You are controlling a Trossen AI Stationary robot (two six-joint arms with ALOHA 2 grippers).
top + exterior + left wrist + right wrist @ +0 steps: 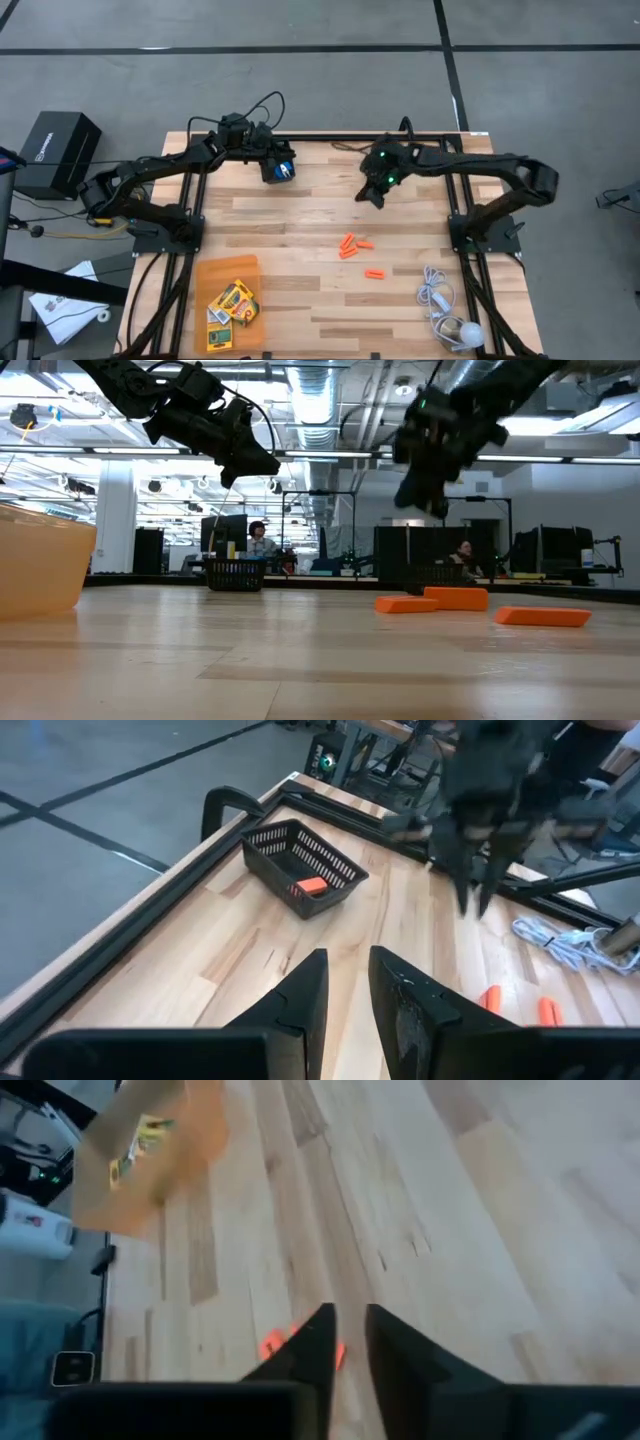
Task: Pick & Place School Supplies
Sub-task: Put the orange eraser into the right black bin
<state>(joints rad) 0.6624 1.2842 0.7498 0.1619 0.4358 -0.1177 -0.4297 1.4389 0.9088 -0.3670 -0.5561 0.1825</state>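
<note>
Holds crayon boxes (232, 303) in the orange tray (205, 275), apparently sorted there. Parks left gripper (283, 172) aloft by the far edge, fingers narrowly parted, empty. Shows orange pieces (355, 245) loose mid-table, likely next. Poises right gripper (373, 197) above and just beyond them, fingers slightly parted, empty.

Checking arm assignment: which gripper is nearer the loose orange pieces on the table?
Right. The right gripper hangs just behind the orange pieces; the left gripper is farther off toward the back left.
</note>
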